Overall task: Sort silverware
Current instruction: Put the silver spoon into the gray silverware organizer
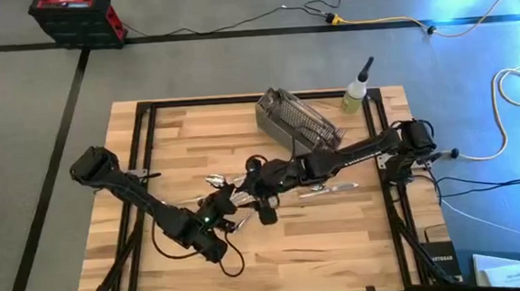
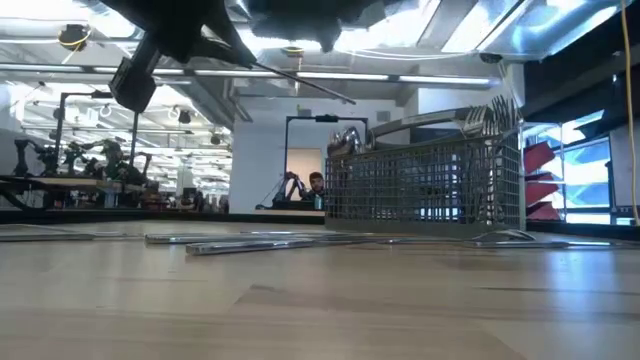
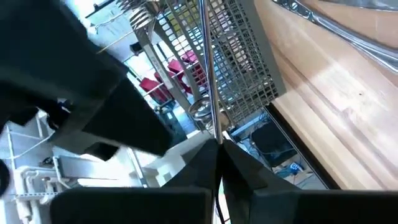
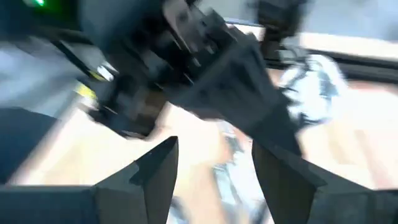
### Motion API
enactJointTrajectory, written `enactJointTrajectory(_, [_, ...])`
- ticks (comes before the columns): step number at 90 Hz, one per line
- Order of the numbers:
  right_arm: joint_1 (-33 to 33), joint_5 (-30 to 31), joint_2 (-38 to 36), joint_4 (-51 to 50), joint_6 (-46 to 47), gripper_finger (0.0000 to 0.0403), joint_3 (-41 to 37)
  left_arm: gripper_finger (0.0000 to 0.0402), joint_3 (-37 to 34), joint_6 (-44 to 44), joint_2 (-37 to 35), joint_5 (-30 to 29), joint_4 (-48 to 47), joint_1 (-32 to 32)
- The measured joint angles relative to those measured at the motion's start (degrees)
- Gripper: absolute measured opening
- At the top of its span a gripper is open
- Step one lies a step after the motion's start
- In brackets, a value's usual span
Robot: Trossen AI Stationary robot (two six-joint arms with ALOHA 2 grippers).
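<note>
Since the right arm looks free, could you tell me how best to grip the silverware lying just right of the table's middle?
Take the silverware across its slim handle, near mid-length, coming straight down. It lies flat on the table, lengthwise left to right in the high view, so the open right gripper should probably straddle its narrow width.

The right wrist view is blurred, so silverware (image 4: 225, 167) beneath the open right tool (image 4: 214, 163) is indistinct.
</note>
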Motion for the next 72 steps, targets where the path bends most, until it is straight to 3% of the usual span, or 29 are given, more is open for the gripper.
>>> enactJointTrajectory(7, [1.6, 6.6, 0.0, -1.0, -2.5, 0.0190, -0.1, 0.0000, 0.0, 0.0, 0.0, 0.1, 0.0, 0.0])
enactJointTrajectory(14, [2.5, 8.8, 0.0, -0.6, -2.6, 0.0190, 0.0, 0.0000, 0.0, 0.0, 0.0, 0.3, 0.0, 0.0])
enactJointTrajectory(23, [2.7, 11.3, 0.0, -1.4, 2.2, 0.0190, 0.0, 0.0000, 0.0, 0.2, 0.0, 0.9, 0.0, 0.0])
enactJointTrajectory(34, [2.2, 18.4, 1.3, -3.6, 9.9, 0.0190, 0.0, 0.0000, 0.0, 1.6, 0.0, 0.9, 0.2, 0.0])
enactJointTrajectory(72, [0.4, 8.6, 2.7, -7.1, 18.9, 0.0190, 0.0, 0.0000, -0.1, 11.1, 0.0, 7.9, 0.3, 1.7])
